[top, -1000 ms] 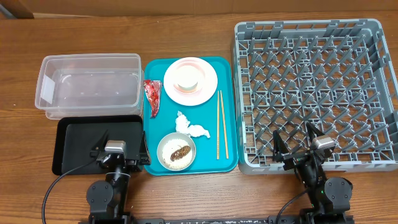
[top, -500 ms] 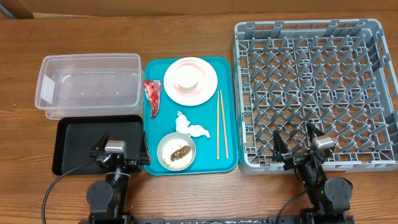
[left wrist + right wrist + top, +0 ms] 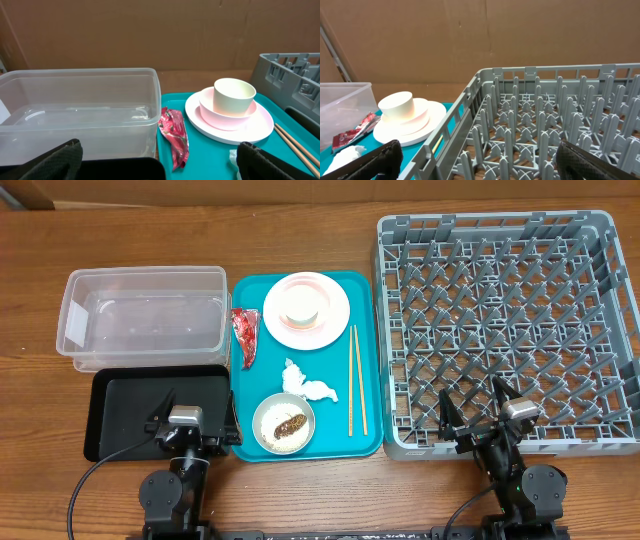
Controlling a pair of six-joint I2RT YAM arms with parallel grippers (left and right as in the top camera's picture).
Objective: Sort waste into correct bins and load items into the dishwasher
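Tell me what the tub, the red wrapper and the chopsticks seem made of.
The tub looks like clear, glossy plastic: see-through walls. The red wrapper is likely foil or plastic film, crinkled and shiny. The chopsticks seem wood or bamboo: pale tan, matte.

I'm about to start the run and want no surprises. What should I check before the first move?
1. Open, nothing held, on left gripper and right gripper: ok.
2. The rack has no dishes in it: ok.
3. The tub and black tray hold nothing: ok.
4. The wrapper and tissue lie free on the teal tray: ok.
5. The cup sits in a bowl on the plate: not ok for loading as is.
6. The rice bowl holds food: not ok for loading.
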